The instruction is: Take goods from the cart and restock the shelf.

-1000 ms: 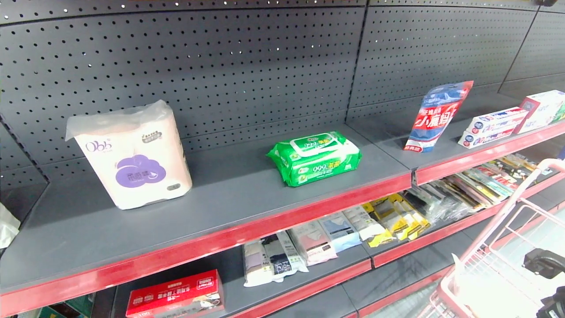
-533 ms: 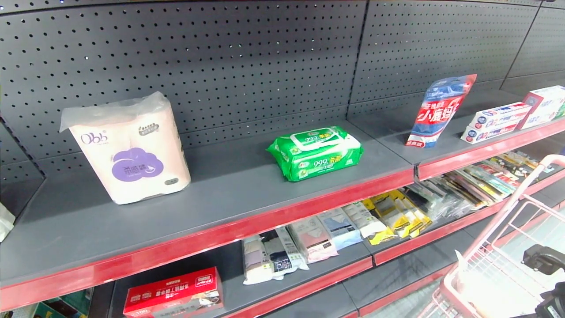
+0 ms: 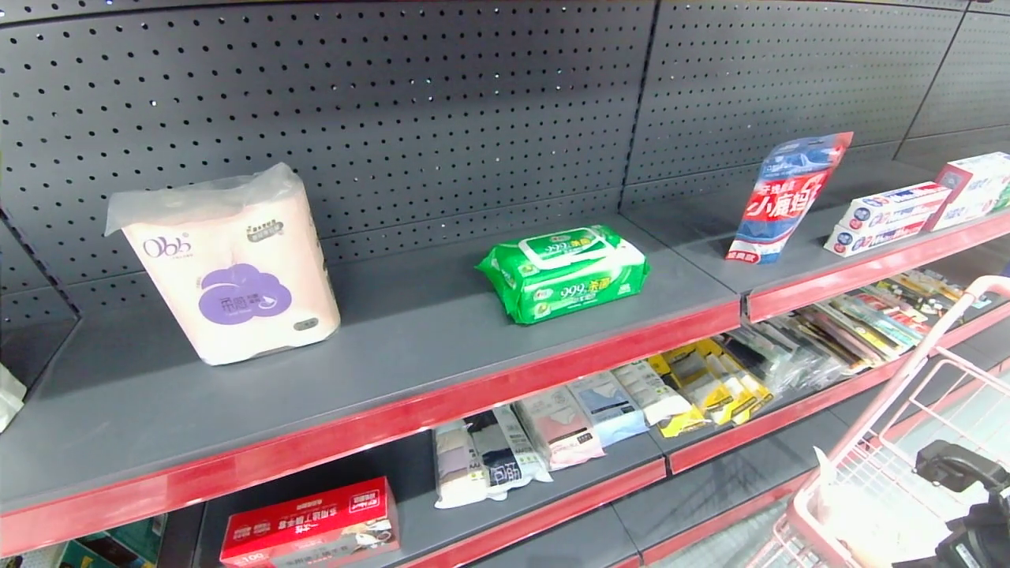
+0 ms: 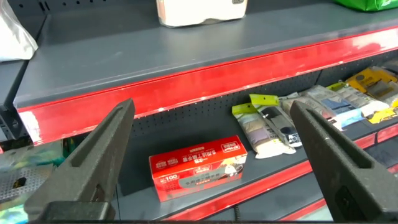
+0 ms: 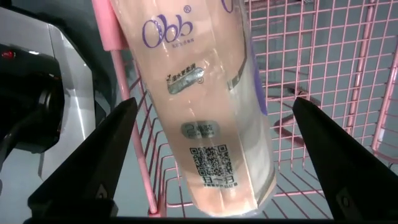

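Over the cart (image 3: 884, 426), your right arm (image 3: 959, 467) has edged slightly further in since 0.5 s ago. Right gripper (image 5: 212, 102) is spread wide, with the roll pack (image 5: 214, 143) lying in the cart between its 2 fingers, touching neither. Left gripper (image 4: 211, 104) gapes too, facing the shelf (image 4: 186, 68).

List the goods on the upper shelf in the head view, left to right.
white bag at the edge → pink toilet paper pack → green wet wipes pack → blue and red pouch → stacked toothpaste boxes → white and red box
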Tool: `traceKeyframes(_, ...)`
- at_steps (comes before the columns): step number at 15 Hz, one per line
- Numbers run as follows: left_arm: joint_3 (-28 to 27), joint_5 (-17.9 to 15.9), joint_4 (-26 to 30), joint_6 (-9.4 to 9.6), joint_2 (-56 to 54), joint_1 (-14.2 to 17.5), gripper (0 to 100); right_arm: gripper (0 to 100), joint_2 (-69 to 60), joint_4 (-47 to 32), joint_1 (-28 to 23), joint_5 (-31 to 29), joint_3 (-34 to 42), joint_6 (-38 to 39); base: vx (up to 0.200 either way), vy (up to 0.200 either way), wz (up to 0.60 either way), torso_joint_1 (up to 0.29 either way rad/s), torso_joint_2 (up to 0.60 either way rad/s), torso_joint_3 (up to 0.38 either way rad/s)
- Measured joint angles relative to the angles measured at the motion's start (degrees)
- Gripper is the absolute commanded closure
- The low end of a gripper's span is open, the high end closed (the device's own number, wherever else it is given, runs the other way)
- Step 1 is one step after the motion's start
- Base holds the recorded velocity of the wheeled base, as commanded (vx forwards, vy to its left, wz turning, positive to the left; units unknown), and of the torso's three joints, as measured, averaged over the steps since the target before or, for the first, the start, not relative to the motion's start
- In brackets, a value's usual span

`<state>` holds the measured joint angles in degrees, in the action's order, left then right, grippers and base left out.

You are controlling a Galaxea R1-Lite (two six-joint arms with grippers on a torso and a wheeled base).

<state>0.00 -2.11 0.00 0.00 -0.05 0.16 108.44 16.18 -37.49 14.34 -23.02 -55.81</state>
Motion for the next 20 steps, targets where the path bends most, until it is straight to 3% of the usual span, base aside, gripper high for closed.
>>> traceKeyframes(8, 0.0, 0.0, 0.0, 0.00, 0.0, 0.0, 0, 0, 7.3, 6.7, 0.6, 0.0, -0.7, 0.0, 0.000, 0.000, 0.00, 0.000, 0.00, 0.000)
traceKeyframes(20, 0.0, 0.0, 0.0, 0.00, 0.0, 0.0, 0, 0, 13.1, 7.2, 0.4, 0.4, -3.1, -2.7, 0.000, 0.000, 0.00, 0.000, 0.00, 0.000)
